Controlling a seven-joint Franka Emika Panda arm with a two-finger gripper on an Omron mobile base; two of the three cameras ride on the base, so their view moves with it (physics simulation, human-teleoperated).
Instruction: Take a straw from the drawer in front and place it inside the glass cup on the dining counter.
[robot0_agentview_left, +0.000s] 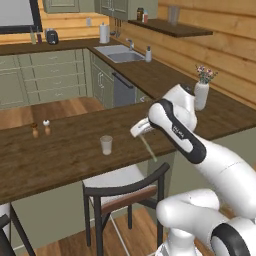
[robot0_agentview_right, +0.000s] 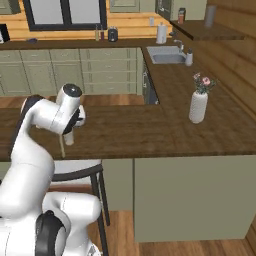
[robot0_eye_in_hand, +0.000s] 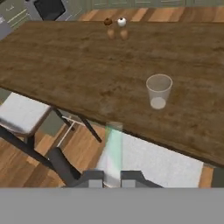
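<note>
The long dark wood table (robot0_agentview_left: 65, 150) is reached and the drawer step is judged done. The glass cup (robot0_agentview_left: 106, 145) stands upright and empty near the table's front edge. The claw (robot0_agentview_left: 142, 131) is clamped on the straw (robot0_agentview_left: 148, 149), held just beside the cup above that edge; insertion is left.

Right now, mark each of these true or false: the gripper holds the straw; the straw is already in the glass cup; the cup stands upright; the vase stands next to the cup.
1. The gripper is shut on the straw. True.
2. The straw is in the glass cup. False: the cup is empty.
3. The cup stands upright on the dining counter. True.
4. The vase stands next to the cup. False: it stands far off.
</note>
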